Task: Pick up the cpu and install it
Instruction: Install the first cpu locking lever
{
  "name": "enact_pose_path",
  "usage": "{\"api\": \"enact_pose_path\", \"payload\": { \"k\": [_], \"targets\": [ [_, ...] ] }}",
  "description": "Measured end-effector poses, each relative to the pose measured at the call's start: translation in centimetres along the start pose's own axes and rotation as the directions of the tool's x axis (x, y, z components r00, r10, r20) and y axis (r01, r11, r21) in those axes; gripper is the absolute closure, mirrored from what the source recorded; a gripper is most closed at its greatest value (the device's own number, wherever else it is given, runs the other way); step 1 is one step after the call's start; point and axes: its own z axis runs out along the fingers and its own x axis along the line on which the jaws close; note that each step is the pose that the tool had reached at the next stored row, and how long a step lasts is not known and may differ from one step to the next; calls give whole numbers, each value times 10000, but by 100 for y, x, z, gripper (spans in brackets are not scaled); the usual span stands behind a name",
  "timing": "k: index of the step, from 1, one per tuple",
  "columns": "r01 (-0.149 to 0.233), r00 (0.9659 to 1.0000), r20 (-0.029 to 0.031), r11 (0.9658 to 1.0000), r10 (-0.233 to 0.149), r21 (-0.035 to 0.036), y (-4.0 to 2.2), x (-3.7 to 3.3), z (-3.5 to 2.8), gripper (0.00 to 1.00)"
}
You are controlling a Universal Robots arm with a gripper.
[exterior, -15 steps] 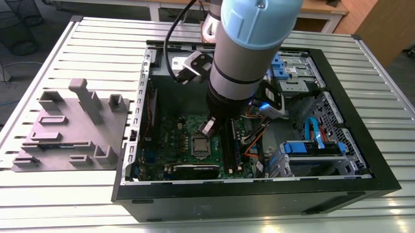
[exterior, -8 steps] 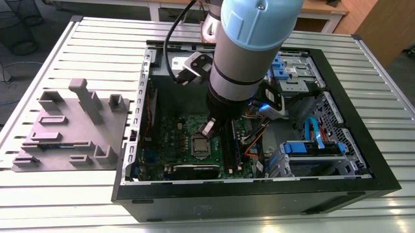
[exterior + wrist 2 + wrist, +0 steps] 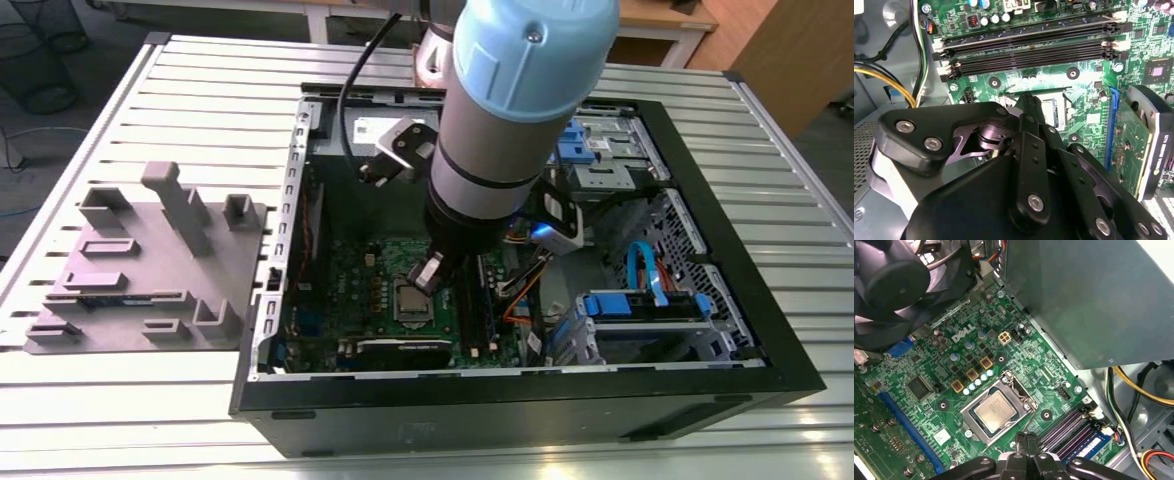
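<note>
On the exterior view's left, well away from the end effector (image 3: 430,272), a grey holder (image 3: 140,265) with upright posts lies on the slatted table (image 3: 94,400). To its right stands the open computer case (image 3: 747,330), and the arm (image 3: 514,120) reaches down into it, with the end effector low over the green circuit board (image 3: 360,275).

In the first wrist view the cpu (image 3: 995,410) lies flat in its socket (image 3: 999,412), silver top up, directly ahead of and just beyond the fingertips (image 3: 1028,440). The two fingers meet at their tips with nothing between them, so the end effector is closed and holds nothing. The thin wire lever (image 3: 1026,426) of the socket runs beside the fingertips; whether they touch it cannot be told. A black fan (image 3: 899,280) sits farther off past the socket, and the memory slots (image 3: 1069,432) lie close beside the end effector.

In the second wrist view the fingers (image 3: 1029,107) point at the socket (image 3: 1051,110), with the memory slots (image 3: 1029,47) beyond it and a card (image 3: 1139,145) off to one side.
</note>
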Motion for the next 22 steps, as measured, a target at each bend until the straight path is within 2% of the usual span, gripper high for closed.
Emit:
{"api": "enact_pose_path", "payload": {
  "k": [6,17,22],
  "targets": [
    [4,10000,-3,10000,-4,1,-2,1,8,89],
    [-78,10000,6,10000,78,7,68,-35,20,89],
    [-85,10000,2,10000,85,5,72,-38,16,89]
  ]
}}
